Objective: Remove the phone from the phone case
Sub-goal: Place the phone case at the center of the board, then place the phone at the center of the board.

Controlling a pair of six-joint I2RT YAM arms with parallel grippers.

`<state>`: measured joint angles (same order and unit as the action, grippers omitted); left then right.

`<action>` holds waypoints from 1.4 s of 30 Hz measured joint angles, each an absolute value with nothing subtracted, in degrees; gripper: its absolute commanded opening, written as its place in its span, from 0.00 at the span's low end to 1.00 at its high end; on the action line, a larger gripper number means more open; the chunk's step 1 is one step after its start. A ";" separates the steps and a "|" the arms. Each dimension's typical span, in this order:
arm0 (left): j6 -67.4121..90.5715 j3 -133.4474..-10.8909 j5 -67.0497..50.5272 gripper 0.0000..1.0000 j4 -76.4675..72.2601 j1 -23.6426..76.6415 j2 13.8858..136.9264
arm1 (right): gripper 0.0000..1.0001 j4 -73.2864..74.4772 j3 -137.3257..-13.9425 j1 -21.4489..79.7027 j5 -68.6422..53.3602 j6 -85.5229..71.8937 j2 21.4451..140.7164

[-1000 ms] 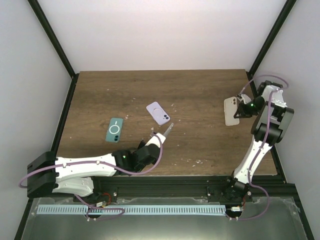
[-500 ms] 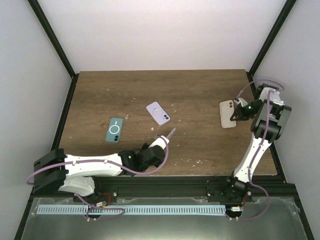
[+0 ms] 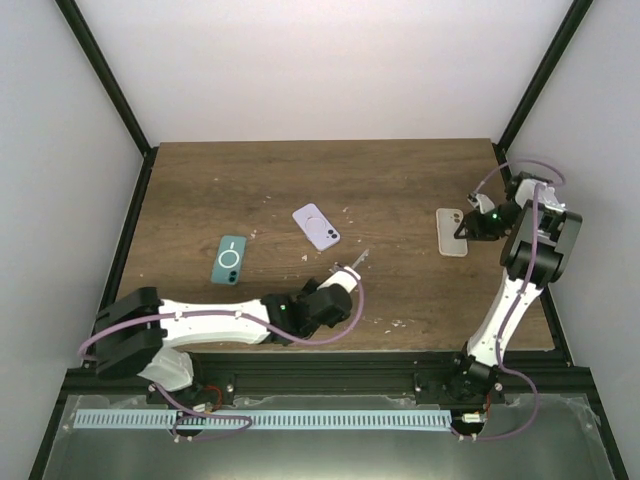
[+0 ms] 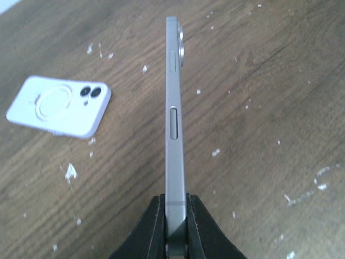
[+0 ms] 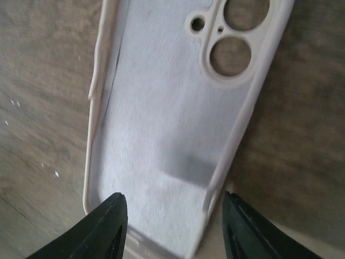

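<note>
Bare phone point(image 4: 173, 118) pinched edge-on in the left claw point(image 4: 175, 202), its empty beige case point(image 5: 172, 108) lying apart on a wooden table point(image 3: 400, 180).

The left claw is clenched on the phone's lower end, seemingly to hold it clear of the wood near the table's middle. At the far right, the right claw point(image 5: 175, 216) is released and spread wide, straddling the right long edge of the beige case, which rests hollow side up. A lilac case point(image 3: 316, 226) and a teal case point(image 3: 230, 259) lie face down left of centre, and whether they contain phones cannot be told. The phone's screen and back are turned out of sight. The beige case's near end is cut off.
</note>
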<state>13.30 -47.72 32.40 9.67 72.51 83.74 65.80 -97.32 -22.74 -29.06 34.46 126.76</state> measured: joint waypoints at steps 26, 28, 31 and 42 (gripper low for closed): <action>-8.19 -91.92 45.19 0.00 17.37 60.45 123.98 | 0.62 38.37 -52.95 -21.69 -36.12 23.24 74.56; -9.17 -95.15 46.44 0.00 18.00 60.45 127.00 | 0.63 37.17 -51.75 -21.26 -39.42 22.11 70.65; -9.93 -97.67 47.97 0.00 18.92 60.53 130.10 | 0.63 35.53 -49.58 -21.04 -44.05 20.56 67.22; -3.33 -102.28 56.75 0.00 26.28 60.64 136.09 | 0.63 34.89 -49.43 -20.95 -47.99 19.16 69.65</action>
